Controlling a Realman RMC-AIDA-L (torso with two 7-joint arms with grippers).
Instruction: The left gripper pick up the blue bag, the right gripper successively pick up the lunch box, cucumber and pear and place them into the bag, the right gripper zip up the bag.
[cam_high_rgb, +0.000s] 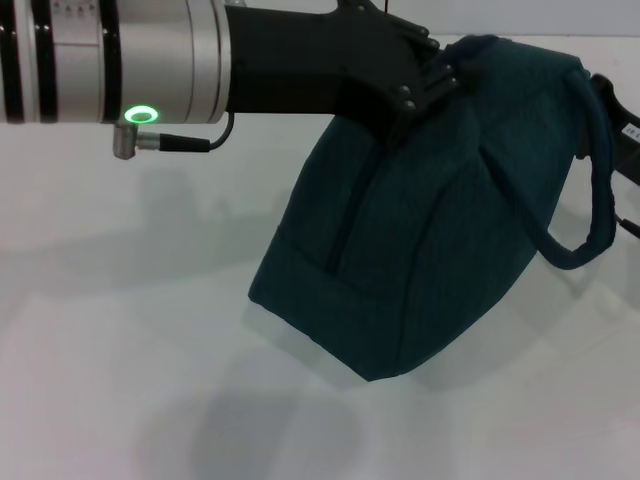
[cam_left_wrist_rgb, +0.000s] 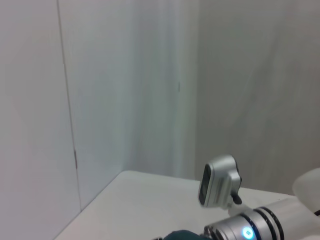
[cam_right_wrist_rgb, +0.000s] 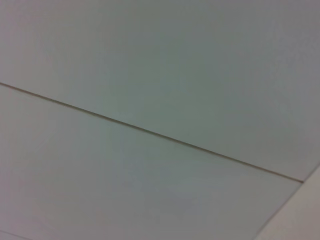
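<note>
The blue bag (cam_high_rgb: 420, 230) hangs tilted in the head view, its lower corner close to the white table (cam_high_rgb: 120, 300). My left gripper (cam_high_rgb: 432, 72) is shut on the bag's top edge near the handle. A loop of strap (cam_high_rgb: 598, 210) dangles on the right side. A dark part of my right gripper (cam_high_rgb: 618, 118) shows at the right edge, just behind the bag's top. In the left wrist view, a sliver of the bag (cam_left_wrist_rgb: 182, 235) appears beside the right arm's wrist (cam_left_wrist_rgb: 240, 225). The lunch box, cucumber and pear are out of view.
The left arm (cam_high_rgb: 150, 60) reaches across the top of the head view. The left wrist view shows pale walls (cam_left_wrist_rgb: 125, 90) and a table corner (cam_left_wrist_rgb: 135, 200). Only pale panels with a seam (cam_right_wrist_rgb: 150, 132) fill the right wrist view.
</note>
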